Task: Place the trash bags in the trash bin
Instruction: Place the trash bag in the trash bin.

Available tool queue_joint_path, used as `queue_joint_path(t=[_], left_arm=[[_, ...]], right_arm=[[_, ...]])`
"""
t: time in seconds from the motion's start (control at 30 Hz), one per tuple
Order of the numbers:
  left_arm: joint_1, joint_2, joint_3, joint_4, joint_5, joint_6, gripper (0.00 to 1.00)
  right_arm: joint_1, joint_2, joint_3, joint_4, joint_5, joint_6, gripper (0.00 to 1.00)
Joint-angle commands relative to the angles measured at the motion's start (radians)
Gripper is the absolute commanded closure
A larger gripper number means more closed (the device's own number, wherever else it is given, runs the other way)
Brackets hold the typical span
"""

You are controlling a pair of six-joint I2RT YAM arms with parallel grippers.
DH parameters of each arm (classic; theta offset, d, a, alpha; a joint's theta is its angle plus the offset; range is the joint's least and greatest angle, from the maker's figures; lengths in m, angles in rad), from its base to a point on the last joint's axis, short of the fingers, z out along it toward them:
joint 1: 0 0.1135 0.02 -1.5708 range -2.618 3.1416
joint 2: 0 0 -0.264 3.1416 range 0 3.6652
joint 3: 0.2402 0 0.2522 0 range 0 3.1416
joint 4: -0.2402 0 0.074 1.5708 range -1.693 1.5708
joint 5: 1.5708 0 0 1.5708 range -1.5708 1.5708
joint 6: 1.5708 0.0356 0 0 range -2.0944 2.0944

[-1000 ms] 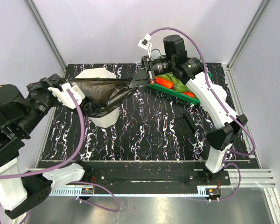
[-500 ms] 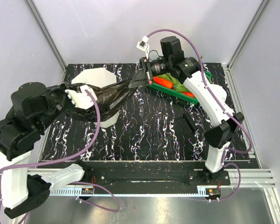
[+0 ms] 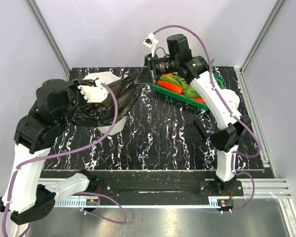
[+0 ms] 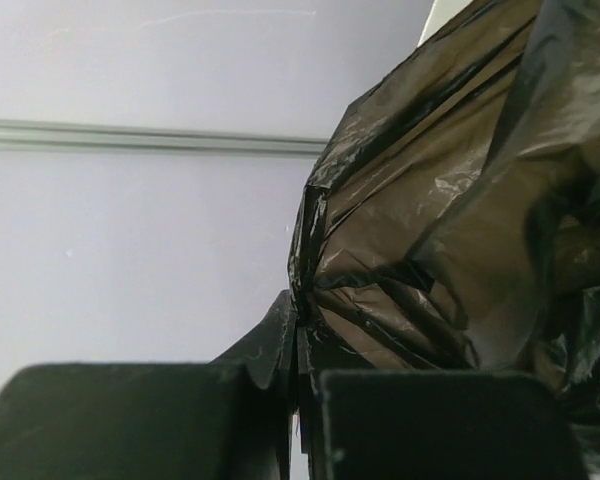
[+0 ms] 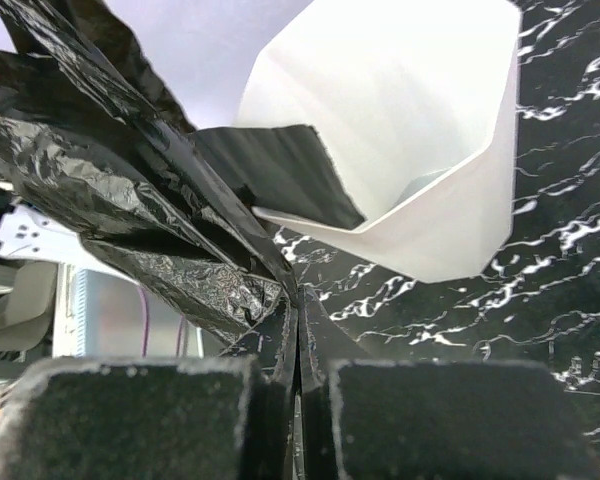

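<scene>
A large crinkled black trash bag (image 3: 111, 98) hangs spread between my two grippers, over the trash bin. The white faceted bin (image 3: 110, 129) stands at the table's left; the bag hides most of its mouth and only part of the rim shows. My left gripper (image 3: 85, 92) is shut on the bag's left edge, above the bin's left side. Its wrist view shows the fingertips (image 4: 302, 345) pinching the film (image 4: 430, 230). My right gripper (image 3: 143, 78) is shut on the bag's right corner, right of the bin. Its wrist view shows the pinch (image 5: 298, 315), the bag (image 5: 120, 180) and the bin's open mouth (image 5: 410, 130).
A shallow green tray (image 3: 173, 95) of vegetables lies at the back right, under the right arm. Two small dark flat shapes (image 3: 199, 129) lie on the marbled table near the right arm's elbow; I cannot tell what they are. Walls close in on three sides.
The left arm has swung down and right, carrying its edge of the bag over the bin. The bag has gone from taut to slack. The right gripper moved slightly back and left.
</scene>
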Motion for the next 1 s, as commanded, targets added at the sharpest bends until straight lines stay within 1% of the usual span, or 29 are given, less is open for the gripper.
queue_joint_path(t=[0.0, 0.1, 0.27, 0.33, 0.5, 0.6, 0.77, 0.83, 0.97], left_arm=[[0.063, 0.019, -0.037, 0.183, -0.057, 0.02, 1.0], [0.133, 0.03, -0.063, 0.215, -0.01, 0.019, 1.0], [0.273, 0.035, -0.107, 0.233, 0.14, -0.009, 1.0], [0.308, 0.041, -0.121, 0.246, 0.17, -0.024, 1.0], [0.406, 0.062, -0.106, 0.232, 0.303, -0.081, 1.0], [0.453, 0.079, -0.083, 0.192, 0.377, -0.107, 1.0], [0.514, 0.105, -0.099, 0.209, 0.407, -0.113, 1.0], [0.571, 0.124, -0.107, 0.229, 0.424, -0.113, 1.0], [0.635, 0.171, -0.092, 0.263, 0.479, -0.145, 1.0]], right_arm=[[0.002, 0.033, 0.07, -0.013, 0.092, -0.042, 1.0], [0.002, 0.057, 0.089, -0.015, 0.112, -0.043, 1.0], [0.001, 0.085, 0.116, -0.016, 0.154, -0.056, 1.0], [0.002, 0.097, 0.127, -0.021, 0.175, -0.063, 1.0], [0.002, 0.123, 0.156, -0.028, 0.203, -0.08, 1.0], [0.001, 0.14, 0.182, -0.031, 0.217, -0.089, 1.0], [0.002, 0.174, 0.233, -0.047, 0.26, -0.129, 1.0], [0.002, 0.188, 0.239, -0.048, 0.27, -0.14, 1.0], [0.002, 0.214, 0.262, -0.05, 0.274, -0.145, 1.0]])
